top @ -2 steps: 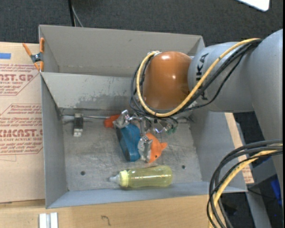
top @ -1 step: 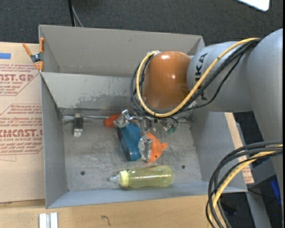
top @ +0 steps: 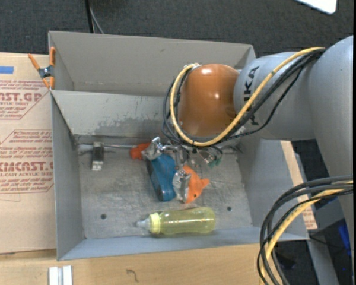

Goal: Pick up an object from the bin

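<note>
My gripper (top: 168, 162) is down in the middle of the bin, under the arm's wrist, and stands open. One metal fingertip (top: 156, 143) shows at the far left end of a blue oblong thing (top: 161, 180), the other (top: 181, 181) at its right side. The blue thing lies slanted on the bin floor, its upper end between the fingers. An orange piece (top: 196, 186) lies against the right fingertip. A smaller orange bit (top: 137, 152) sits just left of the far fingertip. A pale yellow bottle (top: 179, 222) lies on its side along the bin's front wall.
A thin metal rod with a black clip (top: 97, 154) lies at the back left of the floor. A small green bit (top: 214, 161) shows at the right of the gripper. The arm and its cables cover the bin's right side.
</note>
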`<state>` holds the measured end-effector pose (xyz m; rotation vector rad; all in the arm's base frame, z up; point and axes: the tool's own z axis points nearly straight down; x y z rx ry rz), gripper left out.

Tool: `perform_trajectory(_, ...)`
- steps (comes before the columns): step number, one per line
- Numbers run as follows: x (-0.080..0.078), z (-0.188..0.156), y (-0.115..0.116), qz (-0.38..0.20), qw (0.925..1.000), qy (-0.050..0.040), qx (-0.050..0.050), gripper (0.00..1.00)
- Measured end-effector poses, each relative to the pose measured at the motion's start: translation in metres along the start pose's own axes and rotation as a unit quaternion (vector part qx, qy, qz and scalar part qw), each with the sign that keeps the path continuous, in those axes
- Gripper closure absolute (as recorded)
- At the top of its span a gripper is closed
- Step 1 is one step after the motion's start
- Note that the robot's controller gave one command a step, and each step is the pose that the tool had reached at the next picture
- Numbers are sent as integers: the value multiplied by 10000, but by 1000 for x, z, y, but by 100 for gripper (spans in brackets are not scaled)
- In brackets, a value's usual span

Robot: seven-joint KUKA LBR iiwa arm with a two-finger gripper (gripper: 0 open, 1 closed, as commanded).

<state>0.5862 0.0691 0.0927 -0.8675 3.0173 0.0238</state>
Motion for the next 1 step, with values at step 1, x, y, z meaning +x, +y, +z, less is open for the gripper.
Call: perform_trajectory(1,0,-2,1,-6,10000,-1,4,100)
